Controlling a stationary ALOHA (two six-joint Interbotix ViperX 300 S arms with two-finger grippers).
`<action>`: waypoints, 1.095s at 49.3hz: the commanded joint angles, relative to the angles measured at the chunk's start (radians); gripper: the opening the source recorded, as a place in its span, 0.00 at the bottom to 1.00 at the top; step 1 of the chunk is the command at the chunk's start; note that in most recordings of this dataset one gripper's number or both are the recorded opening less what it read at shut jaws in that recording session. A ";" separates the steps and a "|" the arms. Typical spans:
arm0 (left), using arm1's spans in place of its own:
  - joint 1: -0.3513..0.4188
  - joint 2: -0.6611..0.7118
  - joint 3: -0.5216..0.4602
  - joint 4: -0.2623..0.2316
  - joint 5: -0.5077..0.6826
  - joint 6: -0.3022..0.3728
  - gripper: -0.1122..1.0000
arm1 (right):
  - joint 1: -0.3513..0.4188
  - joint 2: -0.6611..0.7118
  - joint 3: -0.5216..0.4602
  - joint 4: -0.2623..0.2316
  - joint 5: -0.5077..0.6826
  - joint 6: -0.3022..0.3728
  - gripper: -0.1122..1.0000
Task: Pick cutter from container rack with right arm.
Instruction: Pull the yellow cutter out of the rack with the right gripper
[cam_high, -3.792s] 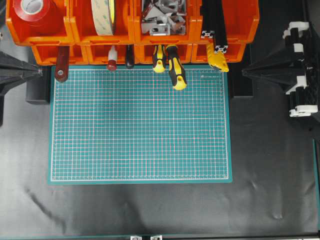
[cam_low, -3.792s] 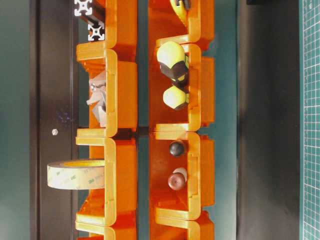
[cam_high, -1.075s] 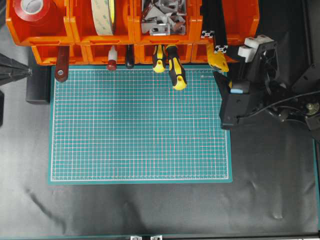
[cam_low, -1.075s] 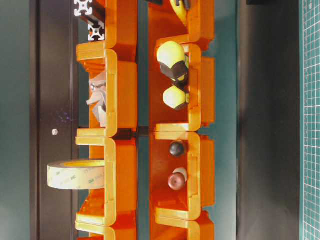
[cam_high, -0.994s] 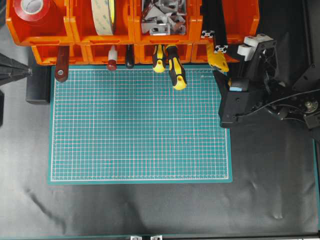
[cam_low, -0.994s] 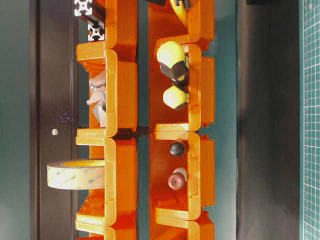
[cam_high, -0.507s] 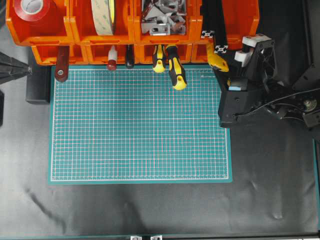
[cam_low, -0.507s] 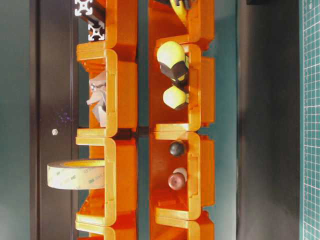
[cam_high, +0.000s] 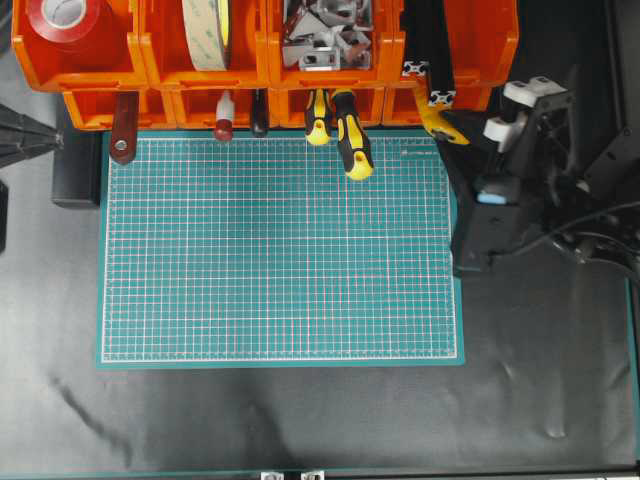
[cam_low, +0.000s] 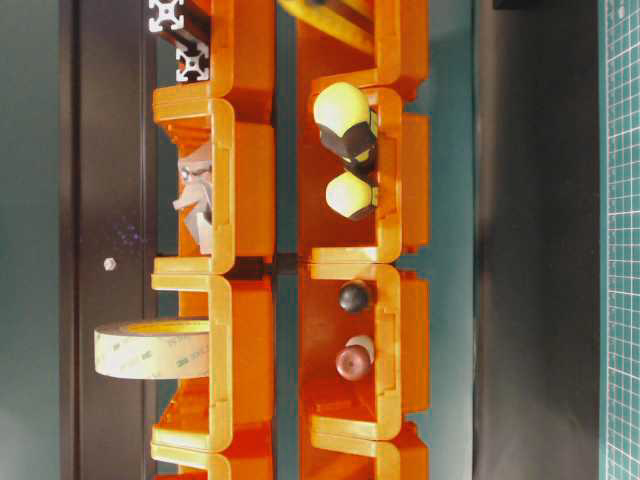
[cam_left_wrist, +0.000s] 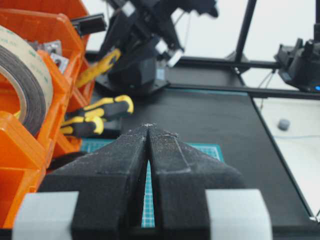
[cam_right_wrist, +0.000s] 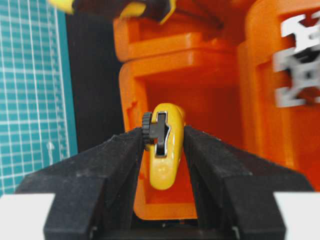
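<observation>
Left gripper (cam_left_wrist: 148, 150) is parked at the left edge, pads pressed together, nothing in it. Centre of the container rack (cam_high: 250, 60): the yellow-black screwdrivers (cam_high: 340, 128) haven't moved. Far right is the change: a second ago your right gripper (cam_right_wrist: 162, 145) was wide beside the cutter (cam_right_wrist: 163, 150); now it's clamped on the yellow body, and the cutter has swung rightward at the mouth of the far-right lower bin. Grasp looks made; you're at the extraction step

R gripper (cam_right_wrist: 162, 145) fingers pinched on cutter (cam_right_wrist: 164, 150); L gripper (cam_left_wrist: 148, 131) fingers together
</observation>
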 joint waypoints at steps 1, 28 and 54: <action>0.002 0.005 -0.009 0.003 -0.005 -0.003 0.11 | 0.052 -0.038 -0.064 -0.003 0.037 -0.003 0.35; -0.009 -0.028 -0.009 0.003 0.026 -0.005 0.11 | 0.299 -0.020 -0.295 0.029 0.009 -0.005 0.35; -0.026 -0.072 -0.023 0.002 0.021 -0.048 0.11 | 0.101 0.305 -0.290 -0.044 -0.508 -0.032 0.35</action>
